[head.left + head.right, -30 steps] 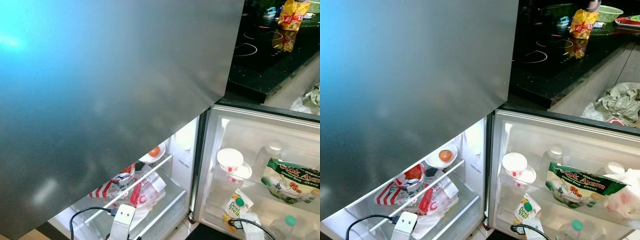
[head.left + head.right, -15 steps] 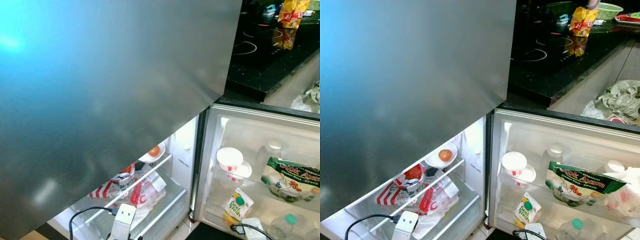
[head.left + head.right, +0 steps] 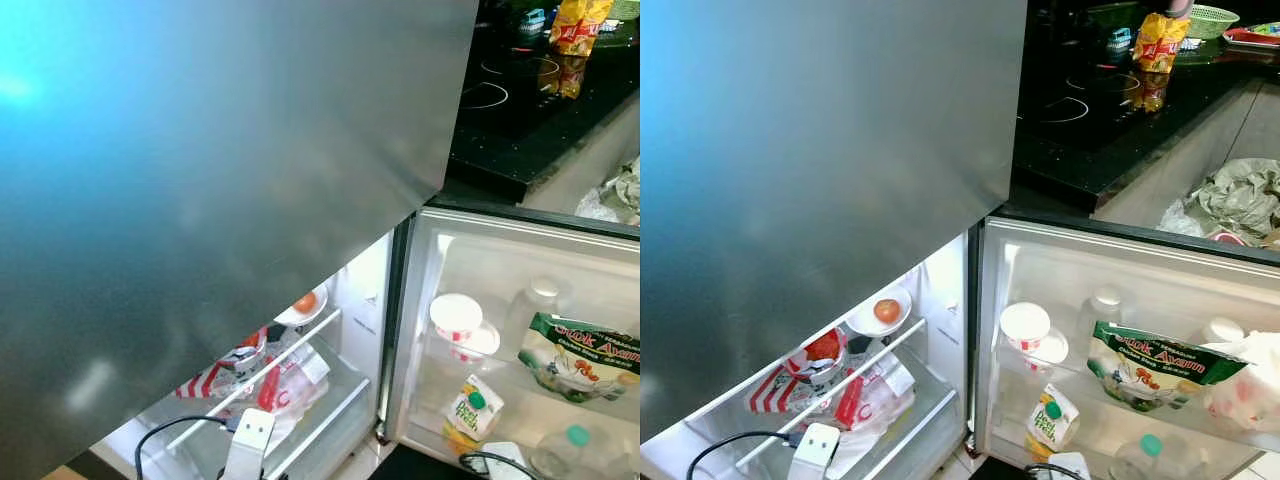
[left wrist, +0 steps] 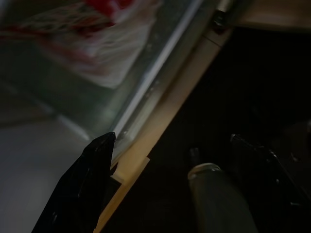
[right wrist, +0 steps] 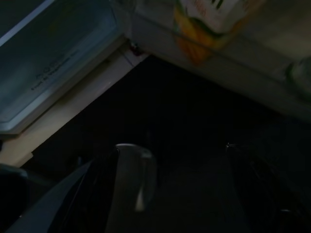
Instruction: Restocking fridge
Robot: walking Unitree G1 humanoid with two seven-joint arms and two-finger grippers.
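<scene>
Fridge (image 3: 970, 330) open below grey upper door (image 3: 820, 160); shelves already part stocked: tomato (image 3: 887, 310) on plate, red-and-white bag (image 3: 855, 395), cup (image 3: 1025, 325), carton (image 3: 1050, 420), green bag (image 3: 1150, 365) in door rack. Nothing carried, so more restocking likely left. Left hand (image 4: 170, 165) and right hand (image 5: 170, 170) low, spread, empty. Black surface (image 3: 1090, 140) behind, with snack bag (image 3: 1160, 35).
</scene>
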